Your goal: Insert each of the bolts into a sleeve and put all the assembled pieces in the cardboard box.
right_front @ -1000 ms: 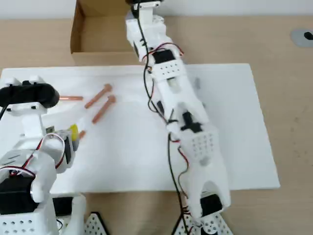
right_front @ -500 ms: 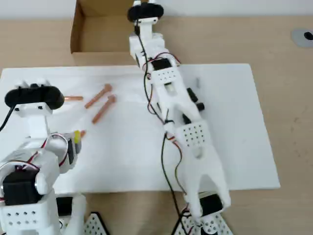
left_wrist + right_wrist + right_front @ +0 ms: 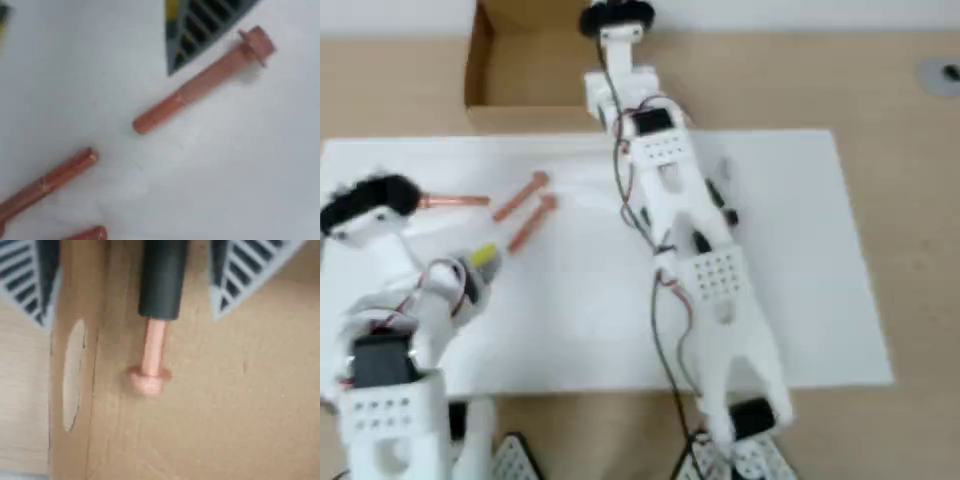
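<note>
Your right hand (image 3: 132,317) is over the cardboard box (image 3: 240,405), fingers apart on either side of the black sleeve (image 3: 161,280). The bolt (image 3: 152,352) in it has its head against the box floor. Your left hand (image 3: 87,40), fingers apart, hovers above four loose bolts (image 3: 200,80) on the white sheet (image 3: 240,175).

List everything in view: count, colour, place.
table: one, light wood, under everything.
mat: one, white, on the table.
cardboard box: one, brown, beyond the mat.
loose bolts: four, copper, on the mat's left part.
sleeved bolt: one, black sleeve on copper bolt, over the box floor.
disc: one, grey, table's far right edge.
left gripper: one, grey, fingers open, over the loose bolts.
right gripper: one, grey, over the cardboard box.
</note>
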You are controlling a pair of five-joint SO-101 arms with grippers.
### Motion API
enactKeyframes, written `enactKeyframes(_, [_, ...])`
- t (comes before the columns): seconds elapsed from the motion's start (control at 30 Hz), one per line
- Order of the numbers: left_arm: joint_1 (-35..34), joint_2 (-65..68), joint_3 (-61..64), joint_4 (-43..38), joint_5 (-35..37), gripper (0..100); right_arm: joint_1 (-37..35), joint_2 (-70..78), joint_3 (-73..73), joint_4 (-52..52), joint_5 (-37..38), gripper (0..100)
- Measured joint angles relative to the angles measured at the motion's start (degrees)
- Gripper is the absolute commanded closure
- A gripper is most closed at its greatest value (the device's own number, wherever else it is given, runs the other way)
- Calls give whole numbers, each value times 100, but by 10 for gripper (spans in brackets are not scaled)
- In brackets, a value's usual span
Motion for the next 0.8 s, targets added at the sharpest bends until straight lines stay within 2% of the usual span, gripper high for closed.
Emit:
enactKeyframes(0.2, [0,0,343,-1125,949,708,0,0,-545,642,0,748])
enactKeyframes(0.47, [-53,396,677,-2629,1697,708,0,0,-1424,1591,-9,748])
enactKeyframes(0.6, [-387,1459,536,-3235,2022,719,0,0,-1969,2224,-9,748])
enactKeyframes(0.8, [-835,3974,-1020,-3341,2980,748,0,-9,-2699,3235,-9,748])
